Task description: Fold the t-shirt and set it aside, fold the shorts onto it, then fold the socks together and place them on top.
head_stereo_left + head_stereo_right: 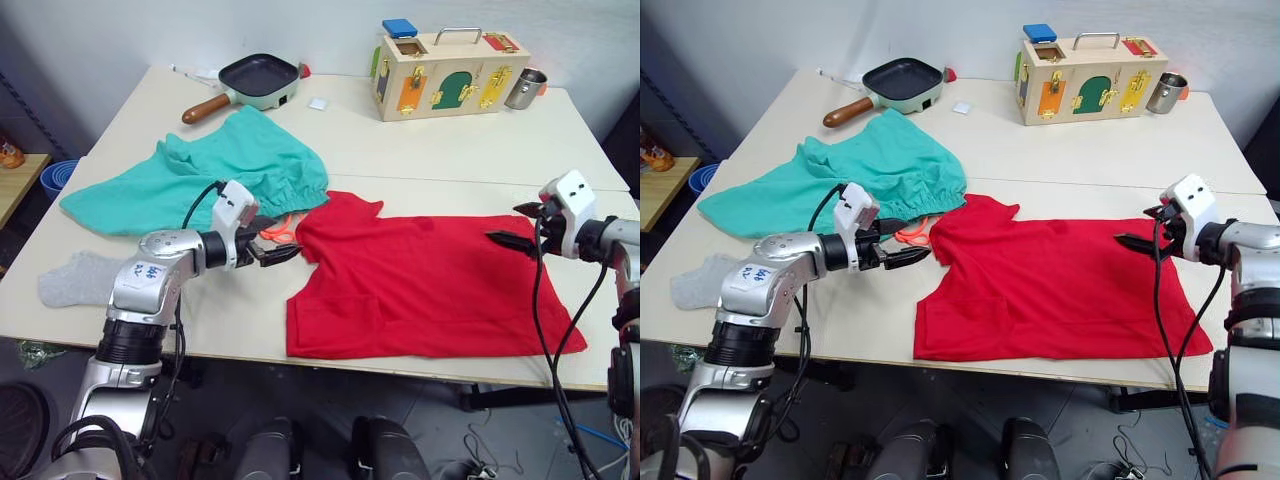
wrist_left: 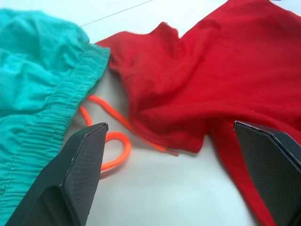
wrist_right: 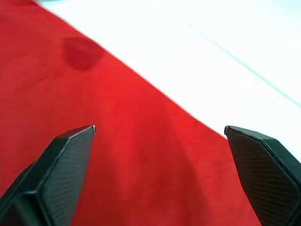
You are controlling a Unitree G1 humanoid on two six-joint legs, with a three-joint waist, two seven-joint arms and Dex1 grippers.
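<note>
While your head view has the plain red cotton t-shirt (image 1: 425,285) flat at the table's (image 1: 400,140) front, left gripper (image 1: 280,250) hovers near its sleeve. Left wrist: fingers apart over neon orange drawstring (image 2: 113,141). Right wrist: right gripper (image 3: 160,129) spread above red cloth.

Robot test lab or research room, staged rather than lived in: two plain pale surfaces (image 1: 400,150) pushed together against a bare white wall, with loose cables trailing on the floor (image 1: 590,440) below. Props of unrelated kinds share the top: a wooden latch-and-lock box (image 1: 450,72) with a metal handle and coloured doors, a blue block (image 1: 399,28) on it, a metal cup (image 1: 526,88), a small green frying pan (image 1: 255,80) with a wooden handle, and laundry comprising a t-shirt (image 1: 420,280), shorts (image 1: 210,170) and a sock (image 1: 80,280). A blue bin (image 1: 58,178) and a low wooden shelf (image 1: 15,180) stand at the robot's left.
</note>
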